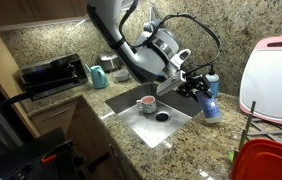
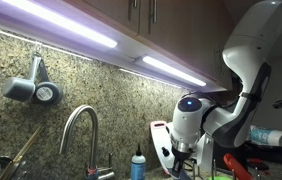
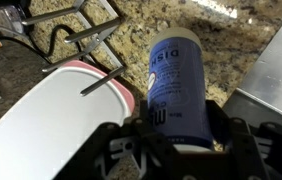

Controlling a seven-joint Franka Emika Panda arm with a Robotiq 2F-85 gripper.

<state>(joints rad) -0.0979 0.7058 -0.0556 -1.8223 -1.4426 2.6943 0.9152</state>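
evidently end effector (image 3: 176, 138) pinching blue bottle (image 3: 173, 80) across its body, one finger each side: side grip suits round wall, stops slipping. bottle over counter (image 1: 206, 150), just beside sink (image 1: 139, 130) rim, near white cutting board (image 3: 51, 120); whether base rests, cannot tell. arm arched over sink, wrist angled down toward bottle.

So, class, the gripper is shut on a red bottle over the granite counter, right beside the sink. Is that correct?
Not quite. The bottle is blue, not red; the wrist view shows this plainly. The rest holds: the gripper is shut on it, over the granite counter, beside the sink.
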